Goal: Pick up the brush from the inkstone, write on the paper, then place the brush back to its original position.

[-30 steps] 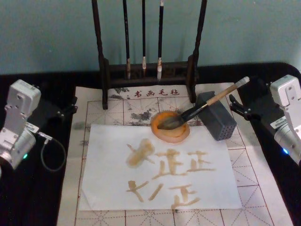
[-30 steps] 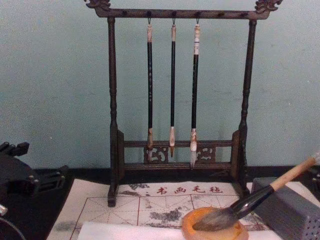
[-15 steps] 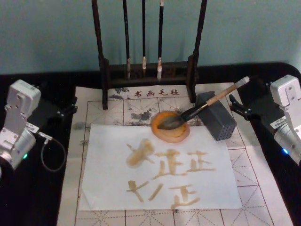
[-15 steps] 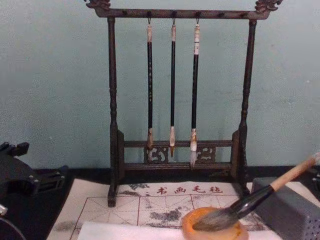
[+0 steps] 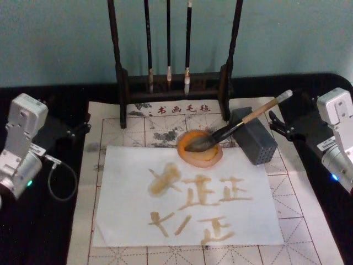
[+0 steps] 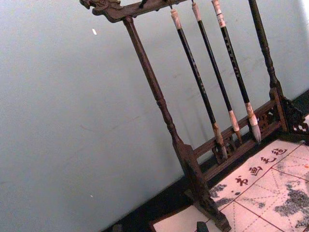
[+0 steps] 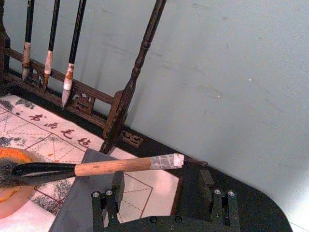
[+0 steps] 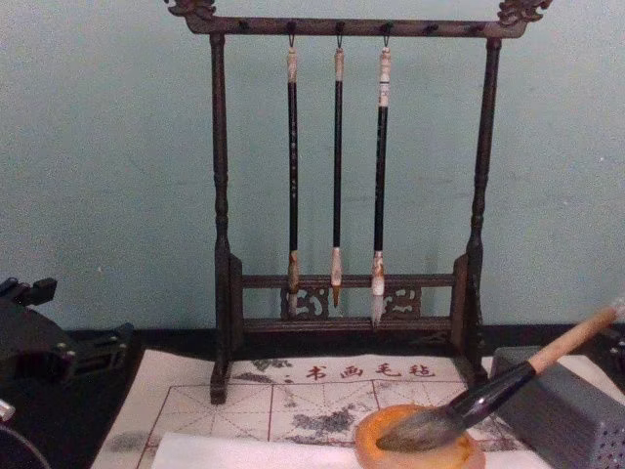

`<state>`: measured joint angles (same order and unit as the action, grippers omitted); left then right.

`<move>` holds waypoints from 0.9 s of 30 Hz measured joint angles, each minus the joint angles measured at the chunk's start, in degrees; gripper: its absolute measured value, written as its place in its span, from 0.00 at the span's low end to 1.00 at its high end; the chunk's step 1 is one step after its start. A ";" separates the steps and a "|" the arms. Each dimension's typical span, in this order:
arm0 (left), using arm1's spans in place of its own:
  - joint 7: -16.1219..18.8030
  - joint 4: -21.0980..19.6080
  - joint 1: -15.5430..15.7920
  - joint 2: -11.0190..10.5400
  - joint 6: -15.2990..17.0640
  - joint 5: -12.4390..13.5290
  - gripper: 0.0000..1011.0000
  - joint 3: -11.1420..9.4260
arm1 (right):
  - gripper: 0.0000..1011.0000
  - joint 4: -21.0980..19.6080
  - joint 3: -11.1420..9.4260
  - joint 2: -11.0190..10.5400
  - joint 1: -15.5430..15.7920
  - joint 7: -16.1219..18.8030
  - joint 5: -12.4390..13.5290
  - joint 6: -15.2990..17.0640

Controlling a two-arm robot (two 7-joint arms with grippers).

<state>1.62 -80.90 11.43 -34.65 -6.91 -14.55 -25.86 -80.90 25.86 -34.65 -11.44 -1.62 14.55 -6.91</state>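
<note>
**Brush at rest in the dish, both grippers standing off**

The thick calligraphy brush with the pale wooden handle, white-taped top and black lower section [image 5: 240,122] lay untouched. Its bushy grey-brown bristles sat inside the small round orange-brown inkstone dish [image 5: 205,160]. The handle slanted up and away to the dish's right, leaning across the top of the grey perforated block [image 5: 256,141] that stood just beside the dish on that side. From the right wrist view the brush [image 7: 106,166] ran across the frame, its taped end hanging free in the air.

On the near side of the dish lay the white sheet of paper [image 5: 127,187], its far edge touching the dish and its face carrying several tan brushed characters. Under both spread the cream mat with red grid lines and grey ink stains [image 5: 107,130].

Behind the dish stood the dark wooden brush rack [image 8: 347,281], with three thin black-shafted brushes [image 8: 337,166] hanging from its top bar.

The right gripper [image 5: 274,123] sat well to the right of the dish, past the grey block and near the brush's taped end. Its two black fingers [image 7: 118,181] were spread wide with nothing between them. The left gripper [image 5: 84,123] waited well to the left of the dish, off the mat's edge, its fingers also apart and empty.
</note>
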 joint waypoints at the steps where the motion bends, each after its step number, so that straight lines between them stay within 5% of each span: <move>1: 0.00 0.00 -0.01 0.00 0.00 0.00 0.99 0.00 | 0.99 0.00 0.00 0.00 0.00 0.00 0.00 0.00; 27: 0.00 0.00 0.00 0.00 0.00 0.00 0.99 0.00 | 0.99 -0.01 -0.26 0.13 0.13 0.17 0.03 0.00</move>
<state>1.62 -80.90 11.43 -34.64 -6.91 -14.55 -25.86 -80.91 25.60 -34.52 -11.31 -1.45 14.58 -6.91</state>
